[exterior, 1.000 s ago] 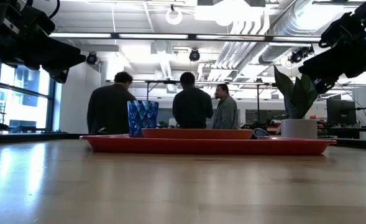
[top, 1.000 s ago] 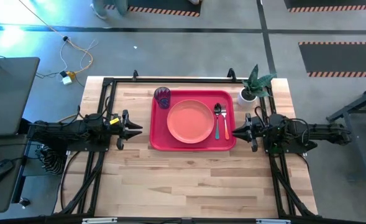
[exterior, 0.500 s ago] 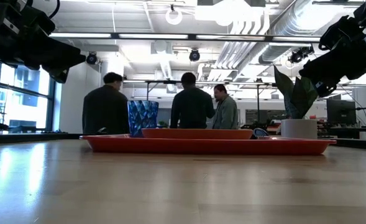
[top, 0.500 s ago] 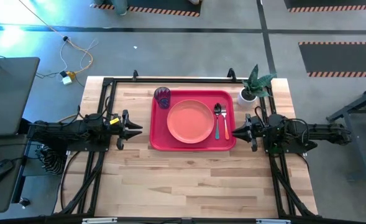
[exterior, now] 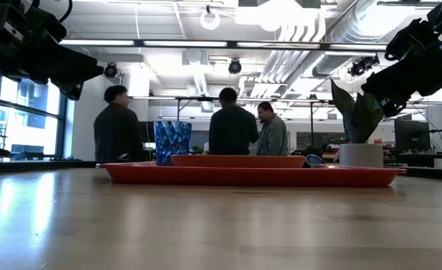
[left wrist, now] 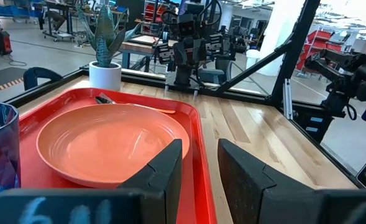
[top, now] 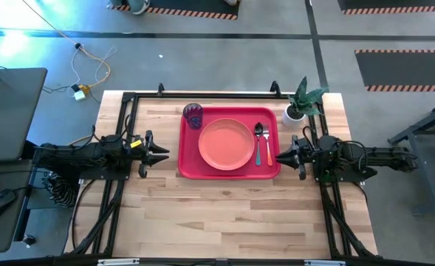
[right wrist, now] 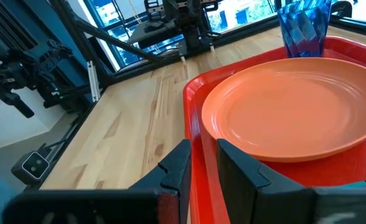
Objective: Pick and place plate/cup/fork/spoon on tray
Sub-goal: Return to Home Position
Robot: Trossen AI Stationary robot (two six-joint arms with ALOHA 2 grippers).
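The tray (top: pixel 229 171) is lying at the middle of the table (top: pixel 224 214), toward its far edge. The plate (top: pixel 225 143) is sitting in the middle of the tray. The cup (top: pixel 193 115) is standing upright in the tray's far left corner, just beside the plate. The spoon (top: pixel 258 137) and the fork (top: pixel 268 149) are lying side by side along the tray's right side, between the plate and the rim, the spoon nearer the plate and the fork outside it.

The left gripper (top: pixel 163 153) is hovering just left of the tray, pointing at it and raised off the table. Its fingers (left wrist: pixel 164 168) are standing slightly apart with a narrow gap and are holding nothing. The right gripper (top: pixel 279 156) is hanging just right of the tray's near right corner, also raised and pointing at the tray. Its fingers (right wrist: pixel 176 168) are likewise leaving a narrow gap and are gripping nothing.

A white pot with a plant (top: pixel 298 103) is standing on the table at the far right, just beyond the tray's far right corner. Three people (exterior: pixel 232 124) are standing in the room beyond the table.
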